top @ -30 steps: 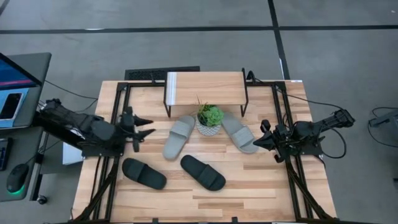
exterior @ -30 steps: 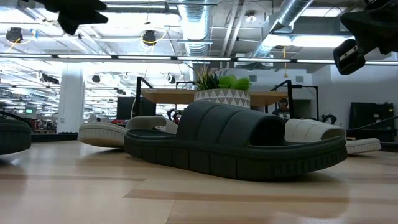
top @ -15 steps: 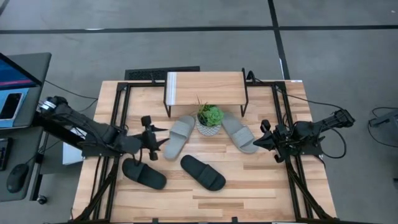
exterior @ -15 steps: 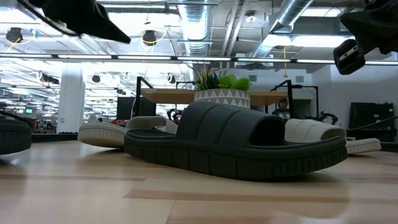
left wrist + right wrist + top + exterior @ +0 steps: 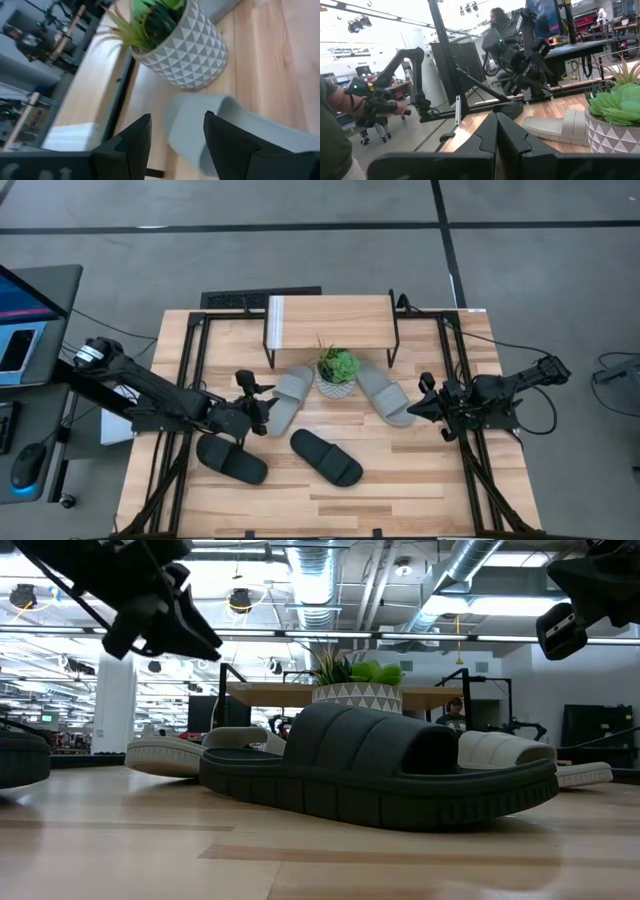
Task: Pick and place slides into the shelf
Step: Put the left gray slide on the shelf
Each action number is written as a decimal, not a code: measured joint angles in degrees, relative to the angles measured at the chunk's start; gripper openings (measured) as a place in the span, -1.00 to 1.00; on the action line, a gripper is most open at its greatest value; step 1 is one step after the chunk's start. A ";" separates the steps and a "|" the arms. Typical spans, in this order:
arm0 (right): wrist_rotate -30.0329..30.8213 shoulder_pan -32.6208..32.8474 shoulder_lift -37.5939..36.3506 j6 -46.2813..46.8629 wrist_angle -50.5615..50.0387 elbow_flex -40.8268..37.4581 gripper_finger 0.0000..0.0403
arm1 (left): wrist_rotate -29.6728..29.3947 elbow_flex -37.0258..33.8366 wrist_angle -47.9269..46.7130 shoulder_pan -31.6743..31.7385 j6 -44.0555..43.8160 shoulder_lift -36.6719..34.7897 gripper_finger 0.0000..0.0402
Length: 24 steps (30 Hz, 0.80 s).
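Observation:
Two light grey slides lie flat on their soles either side of a potted plant: the left one (image 5: 288, 400), the right one (image 5: 385, 392). Two black slides (image 5: 232, 459) (image 5: 326, 457) lie nearer the table's near edge. The shelf (image 5: 330, 322) stands on its black legs at the far edge. My left gripper (image 5: 262, 402) is open and hovers at the left grey slide's left side, by its strap, which shows ahead between its fingers (image 5: 177, 147). My right gripper (image 5: 418, 404) is shut and waits in the air beside the right grey slide (image 5: 565, 127).
A green plant in a patterned white pot (image 5: 338, 372) stands between the grey slides, just in front of the shelf. Black frame rails (image 5: 190, 370) run along both table sides. A person (image 5: 335, 130) stands beyond the table's left side. Bare wood shows along the near edge.
My left gripper has swung toward the table's right, from near the left rail to the left grey slide's left side, by its strap, dropping lower as it went. It has stayed open. The slides and my right arm have kept still.

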 joint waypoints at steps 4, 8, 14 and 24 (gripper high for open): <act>-0.02 0.00 -0.01 0.01 0.00 0.01 -1.00 | 3.18 0.66 0.23 0.19 -4.64 0.68 -0.15; 0.00 -0.01 -0.01 0.00 0.00 0.00 -1.00 | 9.26 5.26 -8.09 -0.23 -12.50 0.70 -0.15; 0.00 -0.01 0.00 -0.01 0.00 -0.01 -1.00 | 23.58 14.65 -26.61 -0.54 -27.87 0.70 -0.15; -0.02 -0.01 0.01 -0.01 0.00 0.01 -1.00 | 39.94 17.25 -28.77 -0.77 -46.45 0.70 -0.15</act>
